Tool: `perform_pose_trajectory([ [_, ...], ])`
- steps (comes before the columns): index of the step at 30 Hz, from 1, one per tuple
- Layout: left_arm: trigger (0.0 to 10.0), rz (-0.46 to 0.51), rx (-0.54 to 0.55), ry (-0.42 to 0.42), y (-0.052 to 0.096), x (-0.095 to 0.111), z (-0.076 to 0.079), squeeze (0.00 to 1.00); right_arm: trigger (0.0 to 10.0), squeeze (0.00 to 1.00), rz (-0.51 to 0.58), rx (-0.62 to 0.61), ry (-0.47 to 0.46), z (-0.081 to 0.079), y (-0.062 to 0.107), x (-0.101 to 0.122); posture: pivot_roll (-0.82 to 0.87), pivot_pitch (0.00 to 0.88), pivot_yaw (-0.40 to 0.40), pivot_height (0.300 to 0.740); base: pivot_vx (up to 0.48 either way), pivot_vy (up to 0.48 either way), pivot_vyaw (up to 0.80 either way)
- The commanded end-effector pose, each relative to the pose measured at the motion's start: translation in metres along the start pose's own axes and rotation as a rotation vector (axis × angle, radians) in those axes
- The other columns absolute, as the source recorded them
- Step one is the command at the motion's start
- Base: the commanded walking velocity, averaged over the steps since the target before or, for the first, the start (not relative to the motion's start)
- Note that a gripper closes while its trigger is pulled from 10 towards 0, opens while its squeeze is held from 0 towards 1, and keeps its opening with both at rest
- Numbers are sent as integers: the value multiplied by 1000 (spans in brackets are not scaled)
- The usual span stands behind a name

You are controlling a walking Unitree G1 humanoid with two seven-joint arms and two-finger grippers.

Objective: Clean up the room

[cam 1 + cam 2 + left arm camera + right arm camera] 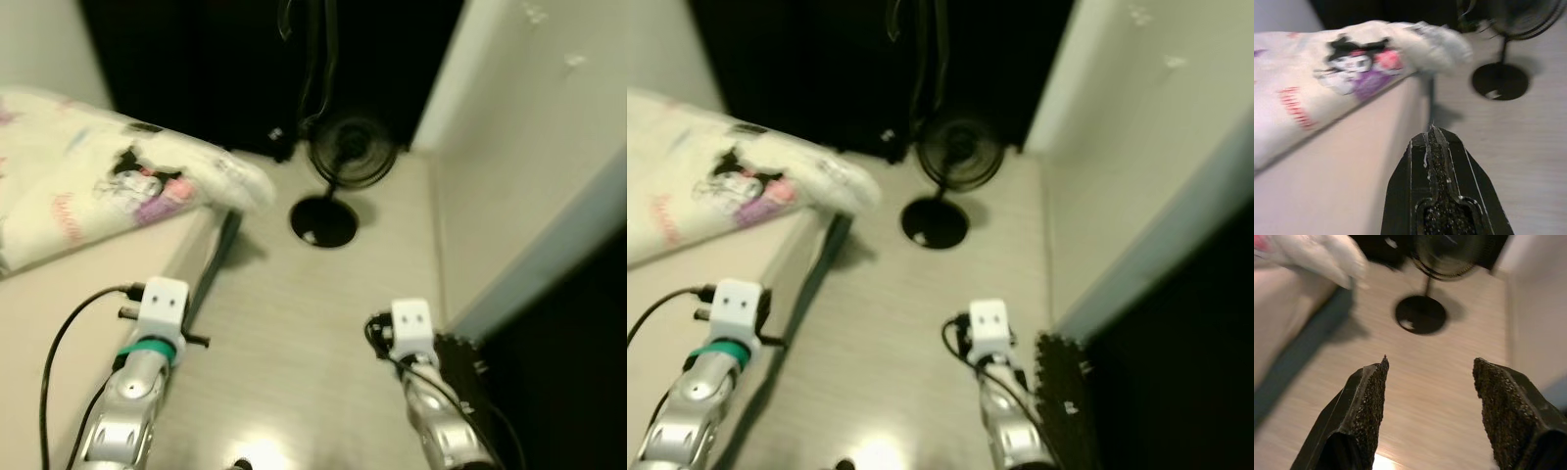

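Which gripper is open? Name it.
The right gripper: its two black fingers stand wide apart over bare floor. The left gripper has its fingers pressed together beside the bed.

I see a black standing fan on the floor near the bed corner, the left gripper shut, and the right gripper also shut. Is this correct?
Not quite. The right gripper is open: the right wrist view shows its two fingers spread wide apart with bare floor between them. The rest holds: the black fan stands on the floor by the bed corner, and the left gripper is shut.
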State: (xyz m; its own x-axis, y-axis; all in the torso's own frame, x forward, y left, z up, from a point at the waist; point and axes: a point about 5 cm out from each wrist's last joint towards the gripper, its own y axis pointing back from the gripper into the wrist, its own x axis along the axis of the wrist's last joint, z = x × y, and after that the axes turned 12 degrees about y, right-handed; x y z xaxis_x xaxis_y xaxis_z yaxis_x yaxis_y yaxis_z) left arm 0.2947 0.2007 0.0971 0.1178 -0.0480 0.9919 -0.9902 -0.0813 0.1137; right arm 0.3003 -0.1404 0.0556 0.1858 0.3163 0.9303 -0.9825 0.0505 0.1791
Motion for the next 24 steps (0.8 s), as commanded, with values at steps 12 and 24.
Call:
perform_pose_trajectory([
  [12, 10000, 26, -89, 0, -27, 12, 25, 0, 10000, 0, -23, -146, 6, 24, 16, -12, 50, 0, 105, 740, 0, 0, 800],
  [24, 10000, 27, -1, 23, -27, 6, 9, 0, 10000, 0, 78, -134, 62, 33, 13, 17, 38, 0, 21, 740, 0, 0, 800],
])
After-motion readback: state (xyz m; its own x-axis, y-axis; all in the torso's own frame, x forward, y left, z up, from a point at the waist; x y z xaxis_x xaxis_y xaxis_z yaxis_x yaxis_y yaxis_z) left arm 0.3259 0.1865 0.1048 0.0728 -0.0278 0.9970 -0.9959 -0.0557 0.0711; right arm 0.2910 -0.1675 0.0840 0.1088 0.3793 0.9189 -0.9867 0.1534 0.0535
